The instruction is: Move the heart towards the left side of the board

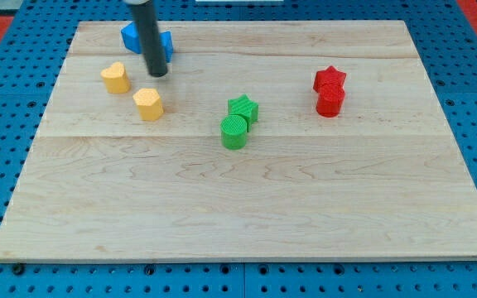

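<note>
The yellow heart (pixel 116 77) lies on the wooden board near the view's upper left. My tip (pixel 157 73) stands just to the heart's right, a short gap away, behind the yellow hexagon (pixel 148 103). A blue block (pixel 146 38) lies behind the rod at the view's top left, partly hidden by it, so I cannot make out its shape.
A green star (pixel 243 107) and a green cylinder (pixel 233 132) sit touching near the board's middle. A red star (pixel 330 79) and a red cylinder (pixel 330 101) sit touching at the view's right. The board's left edge (pixel 44 116) is near the heart.
</note>
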